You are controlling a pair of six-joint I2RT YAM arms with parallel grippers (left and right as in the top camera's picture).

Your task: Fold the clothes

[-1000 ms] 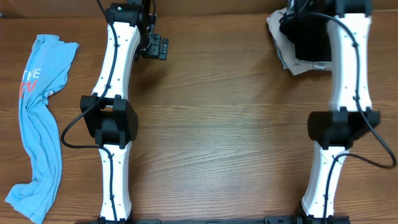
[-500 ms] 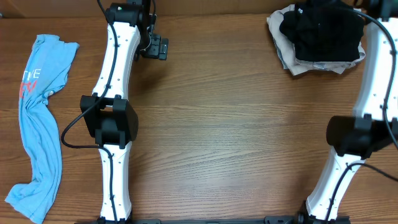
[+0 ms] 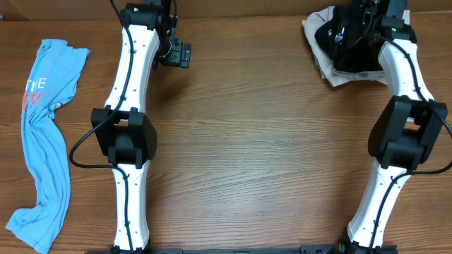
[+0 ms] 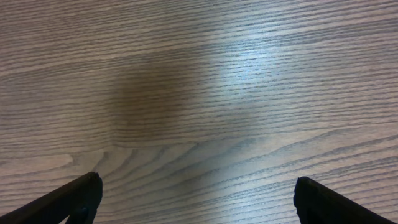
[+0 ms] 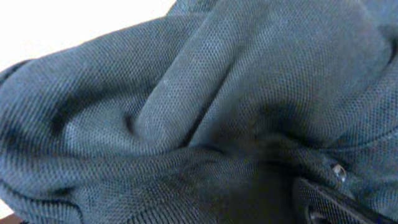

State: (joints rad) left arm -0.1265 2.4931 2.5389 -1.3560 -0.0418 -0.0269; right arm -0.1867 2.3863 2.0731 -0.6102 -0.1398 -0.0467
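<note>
The counter (image 3: 268, 141) is evenly lit from above; a pale sheen is caught in the left wrist view, while the black cloth (image 5: 186, 112) is rendered close and blurred.

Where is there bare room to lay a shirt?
Widest bare table between left arm and right arm. Narrower strip between light blue shirt and left arm. Crowded at the far right corner: clothes pile under the right hand.

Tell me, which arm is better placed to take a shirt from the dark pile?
Right. The right gripper hangs directly over the dark pile, black cloth filling its wrist view. The left gripper, open, faces only bare table far from it.
</note>
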